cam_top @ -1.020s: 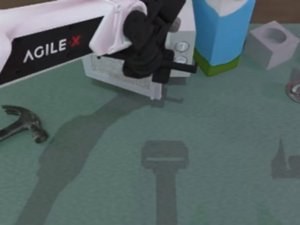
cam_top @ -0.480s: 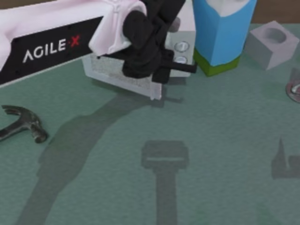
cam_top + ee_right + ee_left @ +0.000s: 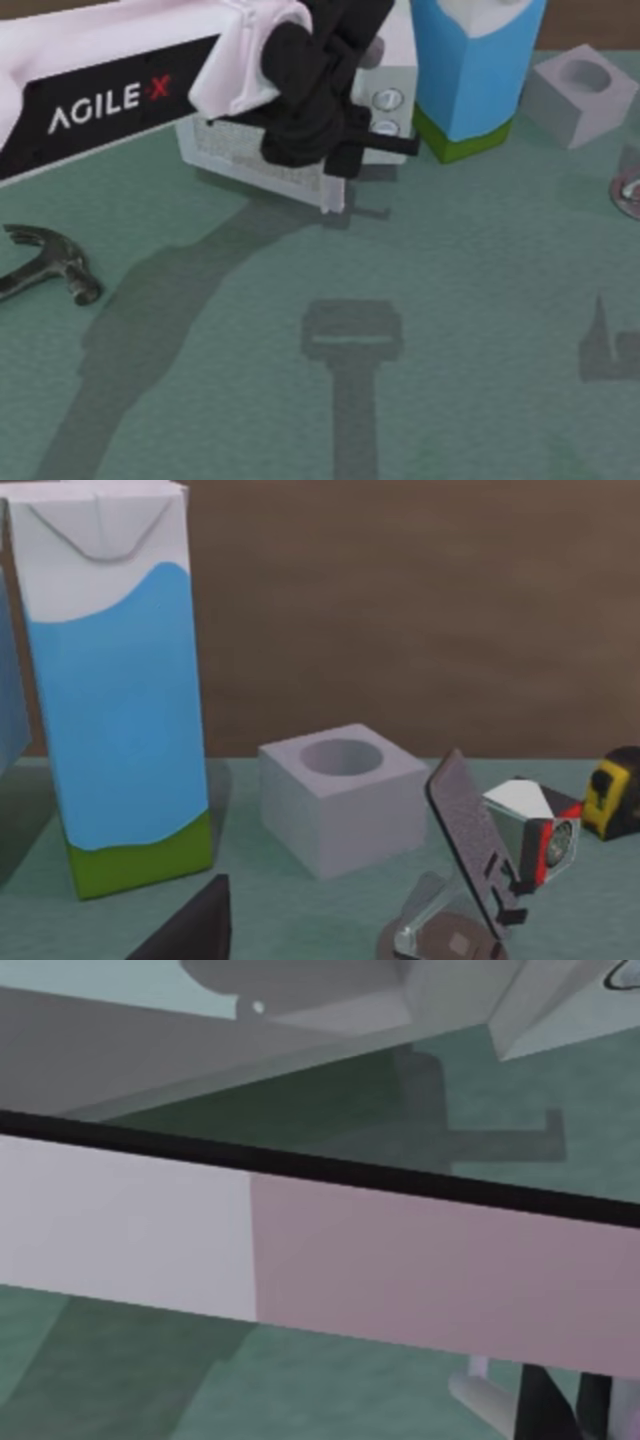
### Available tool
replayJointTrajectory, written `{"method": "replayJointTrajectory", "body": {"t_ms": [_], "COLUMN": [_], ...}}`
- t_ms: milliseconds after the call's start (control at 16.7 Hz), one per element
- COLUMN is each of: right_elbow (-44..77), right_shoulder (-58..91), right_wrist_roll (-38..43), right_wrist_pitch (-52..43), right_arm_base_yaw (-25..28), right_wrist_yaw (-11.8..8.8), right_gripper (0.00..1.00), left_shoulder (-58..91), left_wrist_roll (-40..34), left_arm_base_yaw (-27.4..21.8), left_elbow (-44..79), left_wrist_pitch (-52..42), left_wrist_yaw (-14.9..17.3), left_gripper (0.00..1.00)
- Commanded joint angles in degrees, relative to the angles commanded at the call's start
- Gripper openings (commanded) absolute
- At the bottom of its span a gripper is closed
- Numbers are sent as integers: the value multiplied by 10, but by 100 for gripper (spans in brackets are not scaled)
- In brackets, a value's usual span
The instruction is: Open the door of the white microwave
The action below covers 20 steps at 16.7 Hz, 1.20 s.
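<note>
The white microwave stands at the back of the table, its two silver knobs showing beside my left arm. Its door with the grey mesh window hangs slightly ajar, the handle edge swung a little toward the front. My left gripper reaches down over the oven and is shut on the thin handle. In the left wrist view the door fills the middle, with the handle running into my dark fingers. My right arm is outside the top view; only one dark fingertip shows in its wrist view.
A blue-and-green carton stands right of the microwave, then a grey cube with a round hole. A hammer lies at the left edge. A phone on a stand, a red-and-white object and a tape measure sit at the far right.
</note>
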Motion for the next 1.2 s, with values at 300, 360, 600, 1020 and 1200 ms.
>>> {"method": "replayJointTrajectory", "body": {"t_ms": [300,360,600,1020,1200], "right_elbow": [0,0,0,0,0], "right_shoulder": [0,0,0,0,0], "right_wrist_roll": [0,0,0,0,0], "right_wrist_pitch": [0,0,0,0,0], "right_arm_base_yaw": [0,0,0,0,0], "right_wrist_yaw": [0,0,0,0,0], "right_gripper": [100,100,100,100,100], "left_shoulder": [0,0,-11,-50,-50], "left_wrist_roll": [0,0,17,67,67], "left_arm_base_yaw": [0,0,0,13,13], "left_elbow": [0,0,-20,-71,-71], "left_wrist_pitch": [0,0,8,31,31], "left_wrist_yaw": [0,0,11,37,37], "left_gripper": [0,0,0,0,0]}}
